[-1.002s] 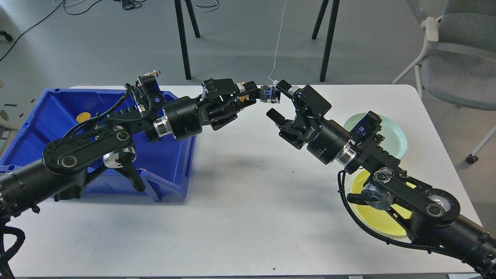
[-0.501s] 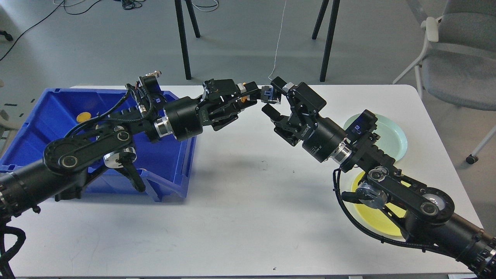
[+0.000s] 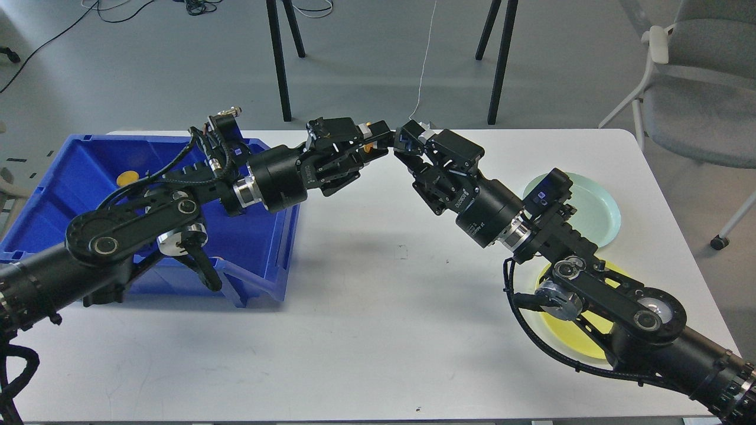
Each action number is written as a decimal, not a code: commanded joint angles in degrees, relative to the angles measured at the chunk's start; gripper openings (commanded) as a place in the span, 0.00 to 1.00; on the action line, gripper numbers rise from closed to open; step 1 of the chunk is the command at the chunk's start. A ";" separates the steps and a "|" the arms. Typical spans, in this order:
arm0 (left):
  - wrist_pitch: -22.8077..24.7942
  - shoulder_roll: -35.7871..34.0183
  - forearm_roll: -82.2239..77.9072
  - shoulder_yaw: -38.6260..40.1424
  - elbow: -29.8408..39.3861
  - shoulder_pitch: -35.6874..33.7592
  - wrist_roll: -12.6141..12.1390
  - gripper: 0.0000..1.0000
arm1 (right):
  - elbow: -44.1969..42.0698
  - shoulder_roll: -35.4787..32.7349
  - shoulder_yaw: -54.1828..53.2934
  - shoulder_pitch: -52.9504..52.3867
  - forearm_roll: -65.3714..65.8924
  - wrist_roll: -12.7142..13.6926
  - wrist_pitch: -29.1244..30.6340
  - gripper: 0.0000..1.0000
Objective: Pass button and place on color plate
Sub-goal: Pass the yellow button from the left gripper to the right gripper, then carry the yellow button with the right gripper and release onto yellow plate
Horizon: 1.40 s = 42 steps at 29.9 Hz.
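My left gripper [image 3: 390, 141] reaches right from over the blue bin and is shut on a small orange-yellow button [image 3: 406, 141], held above the table's far middle. My right gripper [image 3: 406, 144] comes in from the right. Its two fingers stand above and below the same button with little room left, and I cannot tell whether they touch it. A pale green plate [image 3: 599, 206] and a yellow plate [image 3: 570, 333] lie on the table at the right, both partly hidden by my right arm.
A blue bin [image 3: 71, 177] stands at the left under my left arm, with a yellow button [image 3: 126, 177] inside. The white table [image 3: 378, 330] ends close behind the grippers. Black stand legs and a grey chair [image 3: 703, 88] stand on the floor beyond.
My right gripper has moved left onto the button that the left gripper holds, and its jaws have narrowed around it. The left gripper has barely moved.
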<state>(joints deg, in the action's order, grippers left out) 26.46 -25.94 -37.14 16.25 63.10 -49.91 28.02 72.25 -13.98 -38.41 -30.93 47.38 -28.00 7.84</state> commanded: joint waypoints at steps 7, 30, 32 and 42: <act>-0.36 0.19 0.05 0.80 0.18 0.87 -0.02 0.63 | -0.01 0.01 0.00 0.08 -0.09 0.00 0.07 0.06; 1.54 -26.35 -22.05 10.38 3.79 0.88 -0.02 0.86 | 9.57 -33.98 -16.34 25.28 -0.27 0.00 -1.16 0.01; 1.54 -27.49 -30.23 10.21 3.79 0.78 -0.02 0.86 | 9.49 -36.89 -16.52 29.07 -0.27 0.00 -1.60 0.01; 1.54 -32.60 -66.88 6.35 0.90 1.22 -0.02 0.87 | 6.94 -39.45 -16.08 37.43 -0.35 0.00 -3.36 0.01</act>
<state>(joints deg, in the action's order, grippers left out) 28.01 -57.86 -94.66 24.93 66.08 -48.54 28.02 80.24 -53.47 -54.88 5.84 47.11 -28.01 4.52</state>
